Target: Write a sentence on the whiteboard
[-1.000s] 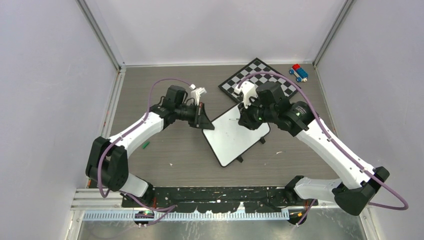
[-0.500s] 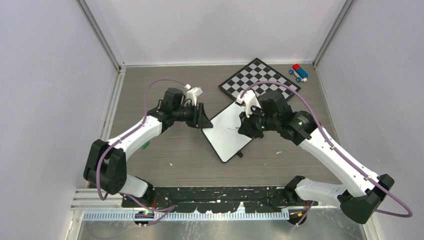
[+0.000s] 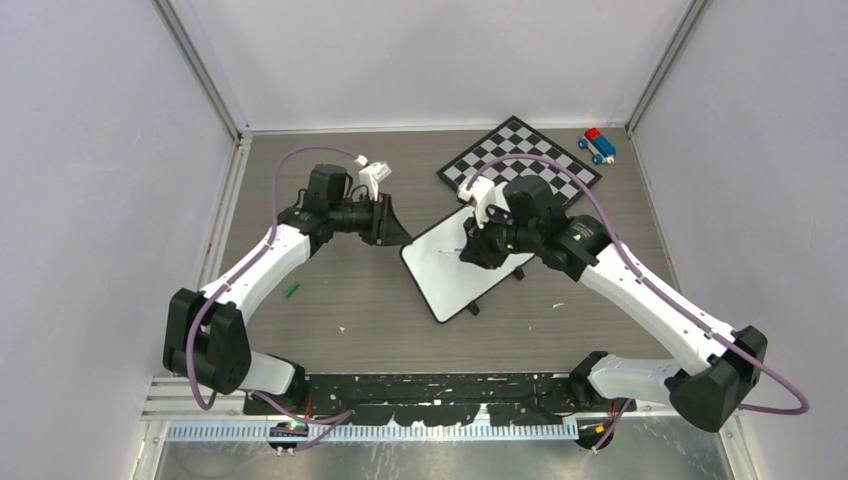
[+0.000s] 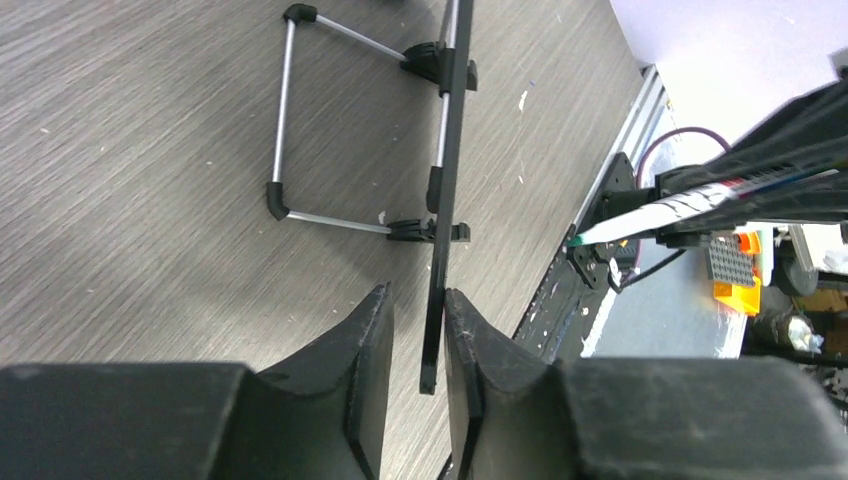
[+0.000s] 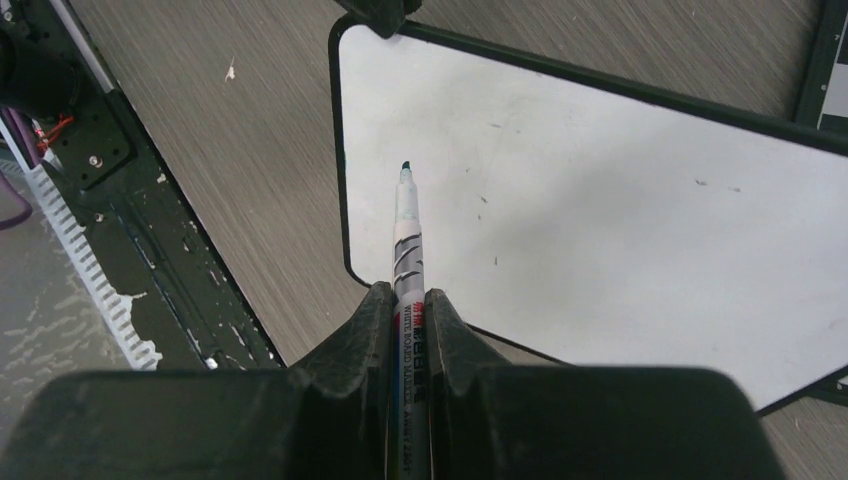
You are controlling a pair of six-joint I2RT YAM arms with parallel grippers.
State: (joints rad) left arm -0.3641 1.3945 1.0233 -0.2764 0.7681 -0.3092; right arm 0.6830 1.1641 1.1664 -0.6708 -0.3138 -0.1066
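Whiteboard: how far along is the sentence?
Done: the right tool grips the uncapped white green-tipped marker, tip poised over the small dark-edged white whiteboard. In hand: the left tool straddles the board's edge, jaws apart. Left: the whole sentence; the board shows only stray specks.

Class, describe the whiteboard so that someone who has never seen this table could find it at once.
Start at the grey table, then the checkered chessboard at its far side. Just nearer, mid-table, sits the whiteboard: plain white, dark-edged, not checkered.
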